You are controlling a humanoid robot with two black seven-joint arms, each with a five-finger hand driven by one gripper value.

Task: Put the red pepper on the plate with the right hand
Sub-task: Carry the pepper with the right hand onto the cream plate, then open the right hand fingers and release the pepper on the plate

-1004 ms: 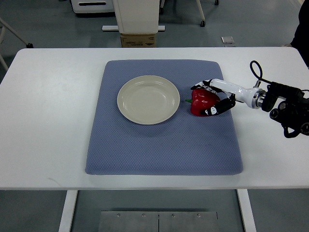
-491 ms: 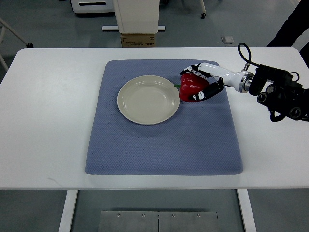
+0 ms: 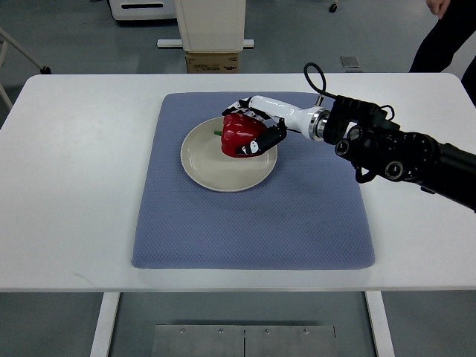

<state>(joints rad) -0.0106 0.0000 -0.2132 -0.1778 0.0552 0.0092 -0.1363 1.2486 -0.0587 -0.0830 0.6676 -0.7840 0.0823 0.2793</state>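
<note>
Right hand [image 3: 256,132] wrapped tight round the red pepper [image 3: 239,133], over the upper right part of the cream plate [image 3: 204,160] on the blue mat [image 3: 253,223] on the white desk [image 3: 74,186].

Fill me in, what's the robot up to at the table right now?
The right hand is shut on a red pepper and holds it over the cream plate, which sits on a blue mat on the white table. The fingers are wrapped around the pepper, so it is not released yet; whether it already touches the plate cannot be told. The left arm is out of view. A person's dark sleeve shows at the top right corner.
</note>
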